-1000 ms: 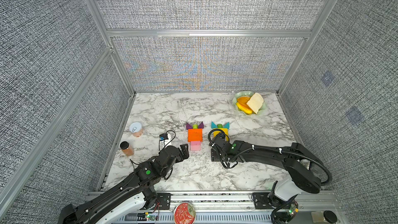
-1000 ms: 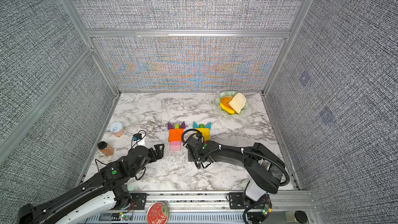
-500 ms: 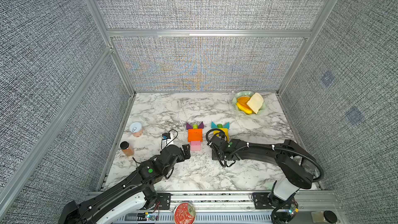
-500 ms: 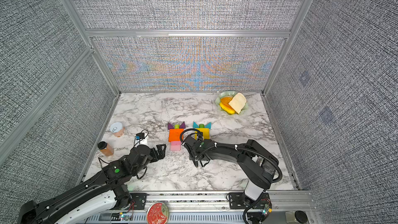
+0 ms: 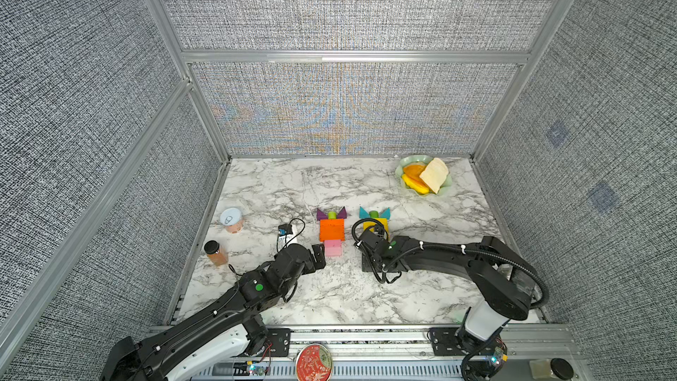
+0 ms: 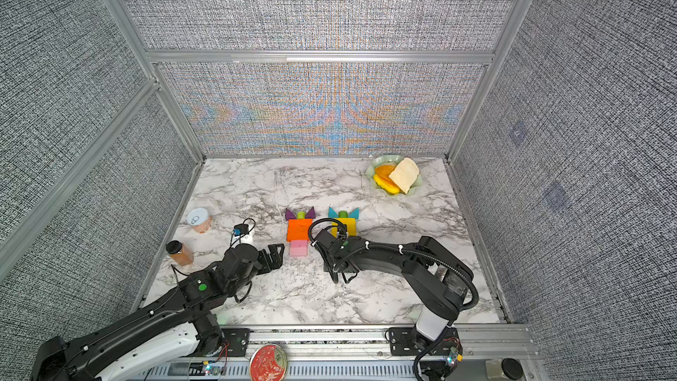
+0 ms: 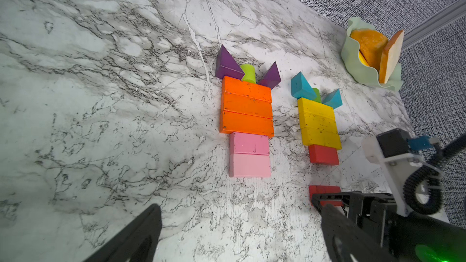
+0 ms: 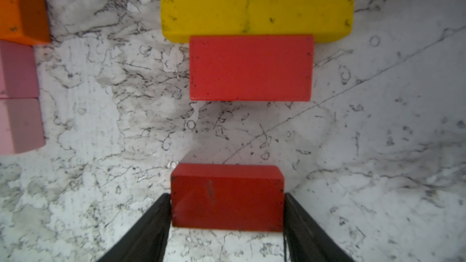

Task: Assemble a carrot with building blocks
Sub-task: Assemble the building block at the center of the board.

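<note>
The carrot being built is the yellow one: yellow bars (image 8: 256, 3) side by side, teal triangles (image 7: 301, 86) as leaves at the far end, and one placed red bar (image 8: 251, 68) touching the last yellow bar. The held red bar (image 8: 227, 185) is in the right gripper (image 8: 227, 197), which is closed on it, one finger against each short end. I think it is gripped by the short ends so that its long side is free to meet the placed red bar. That bar lies straight ahead of the fingertips, with a strip of bare table (image 8: 100, 122) between them. The held bar sits a little off centre, toward the orange side.

The other carrot looks complete: orange bars (image 7: 247, 107), purple triangles (image 7: 228, 65), a green stub (image 7: 248, 73) and two pink bars (image 7: 249, 155). The left gripper (image 5: 319, 256) is wide open and empty, with the pink end just ahead of its fingertips. Probably it waits there to keep clear of the right arm.

In my judgement only this last bar is missing. The next move needs a short push forward, a small sideways correction and a soft release, because a knock can disturb the yellow row.
</note>
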Controlling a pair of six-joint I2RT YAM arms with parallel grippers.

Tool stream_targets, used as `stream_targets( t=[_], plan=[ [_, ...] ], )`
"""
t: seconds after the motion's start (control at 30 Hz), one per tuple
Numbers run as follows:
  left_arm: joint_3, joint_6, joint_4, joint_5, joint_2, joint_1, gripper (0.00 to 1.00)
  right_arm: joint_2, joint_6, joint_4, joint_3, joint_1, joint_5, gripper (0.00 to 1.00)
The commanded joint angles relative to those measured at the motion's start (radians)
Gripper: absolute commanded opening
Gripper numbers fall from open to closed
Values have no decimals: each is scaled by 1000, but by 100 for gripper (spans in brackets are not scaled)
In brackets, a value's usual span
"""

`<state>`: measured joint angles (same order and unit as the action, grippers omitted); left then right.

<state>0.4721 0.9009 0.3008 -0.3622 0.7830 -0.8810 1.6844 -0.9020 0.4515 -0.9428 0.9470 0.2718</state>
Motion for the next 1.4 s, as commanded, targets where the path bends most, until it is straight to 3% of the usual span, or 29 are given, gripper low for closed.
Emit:
stream_targets(
  t=[0.0, 0.2, 1.37],
  plan=[
    [2, -8, -18, 8, -4, 1, 99, 1, 3, 3, -7, -2, 9, 70],
    [-3, -5, -8, 8, -20, 5, 100, 6, 22, 1, -8, -14, 12, 66],
    [14, -7, -42, 35, 45, 10, 100, 49, 130, -26, -13, -109, -20, 68]
  ],
)
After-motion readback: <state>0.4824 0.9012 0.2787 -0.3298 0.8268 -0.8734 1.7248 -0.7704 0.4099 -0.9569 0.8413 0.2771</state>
